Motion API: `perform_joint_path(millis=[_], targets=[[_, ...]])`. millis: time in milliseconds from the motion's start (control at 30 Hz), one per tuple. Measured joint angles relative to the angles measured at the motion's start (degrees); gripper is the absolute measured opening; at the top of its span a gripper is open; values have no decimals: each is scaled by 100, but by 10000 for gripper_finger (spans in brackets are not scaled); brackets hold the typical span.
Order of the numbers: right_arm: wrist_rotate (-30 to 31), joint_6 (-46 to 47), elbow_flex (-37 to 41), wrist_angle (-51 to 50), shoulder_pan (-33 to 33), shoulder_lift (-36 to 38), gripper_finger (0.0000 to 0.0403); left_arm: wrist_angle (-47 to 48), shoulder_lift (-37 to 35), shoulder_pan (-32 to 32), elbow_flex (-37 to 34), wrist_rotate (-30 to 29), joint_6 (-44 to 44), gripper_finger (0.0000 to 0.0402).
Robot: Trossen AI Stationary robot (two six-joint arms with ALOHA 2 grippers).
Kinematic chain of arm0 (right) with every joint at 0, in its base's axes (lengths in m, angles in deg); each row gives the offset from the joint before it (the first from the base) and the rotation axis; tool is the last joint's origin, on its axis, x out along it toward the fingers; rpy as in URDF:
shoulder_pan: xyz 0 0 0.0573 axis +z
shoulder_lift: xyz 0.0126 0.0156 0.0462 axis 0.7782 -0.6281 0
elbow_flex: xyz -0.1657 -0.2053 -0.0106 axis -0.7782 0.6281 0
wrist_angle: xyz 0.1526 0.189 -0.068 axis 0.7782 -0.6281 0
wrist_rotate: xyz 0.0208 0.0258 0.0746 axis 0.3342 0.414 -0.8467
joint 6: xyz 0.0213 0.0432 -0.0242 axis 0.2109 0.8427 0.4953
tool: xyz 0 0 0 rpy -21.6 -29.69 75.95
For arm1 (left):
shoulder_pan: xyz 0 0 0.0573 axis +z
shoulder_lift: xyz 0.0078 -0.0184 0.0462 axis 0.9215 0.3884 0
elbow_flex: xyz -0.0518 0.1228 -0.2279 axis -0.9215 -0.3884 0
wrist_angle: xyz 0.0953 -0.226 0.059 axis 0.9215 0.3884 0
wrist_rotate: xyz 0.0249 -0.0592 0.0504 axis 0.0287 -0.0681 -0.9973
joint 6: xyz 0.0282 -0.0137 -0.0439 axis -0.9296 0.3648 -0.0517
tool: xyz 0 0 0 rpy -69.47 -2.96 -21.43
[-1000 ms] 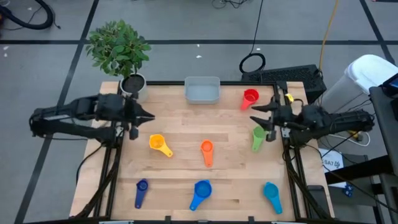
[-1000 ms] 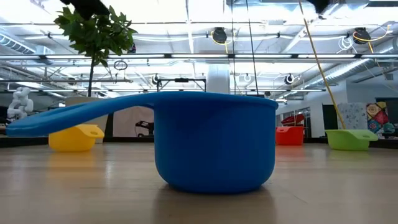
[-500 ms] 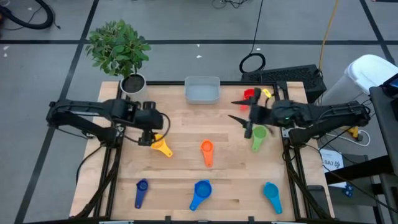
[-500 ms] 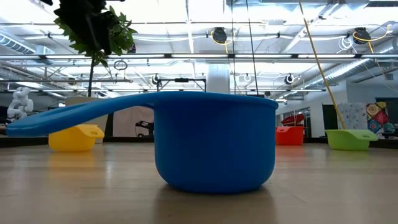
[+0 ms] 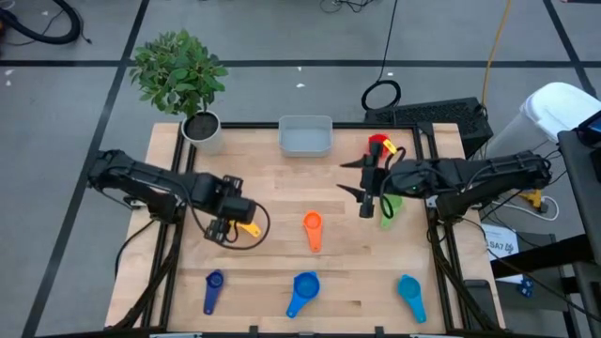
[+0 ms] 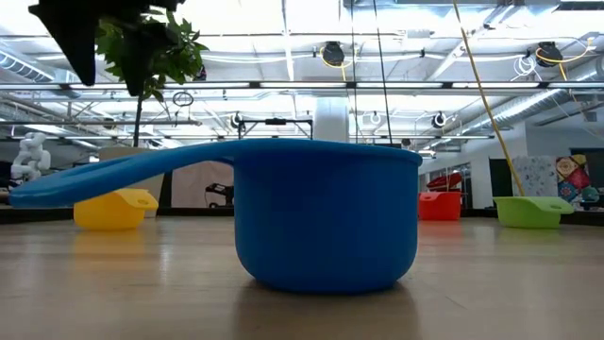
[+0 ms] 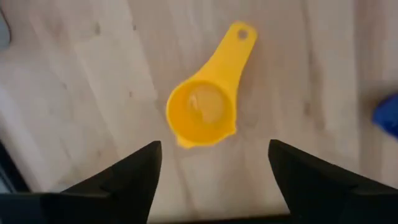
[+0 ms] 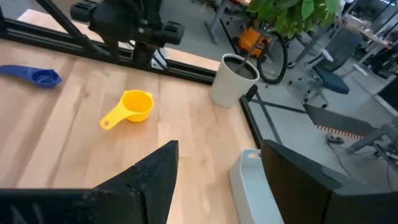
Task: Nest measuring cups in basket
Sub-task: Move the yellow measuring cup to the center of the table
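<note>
My left gripper (image 7: 211, 163) hangs over the yellow cup (image 7: 205, 109), jaws apart, nothing held. My right gripper (image 5: 362, 178) hovers with jaws apart between the red cup (image 5: 379, 143) and green cup (image 5: 392, 208). The basket (image 5: 305, 137) sits at twelve o'clock on the tabletop (image 5: 272, 263); the other cups lie scattered.

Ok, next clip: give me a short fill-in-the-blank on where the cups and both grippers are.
1. The left gripper hovers with open jaws over the ___ cup.
2. The basket holds ___ cups.
3. The right gripper, jaws open, is beside the ___ cup.
4. The potted plant stands at the table's far ___ corner.

Missing: yellow; no; green; left
</note>
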Motion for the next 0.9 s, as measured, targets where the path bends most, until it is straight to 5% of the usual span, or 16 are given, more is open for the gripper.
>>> perform_joint_path(millis=[367, 900], targets=[[-4, 578, 354, -441, 2, 51, 224, -663, 0, -580, -541, 0, 648, 267], [-13, 941, 660, -335, 28, 78, 224, -1207, -2, -463, -1779, -2, 812, 272]])
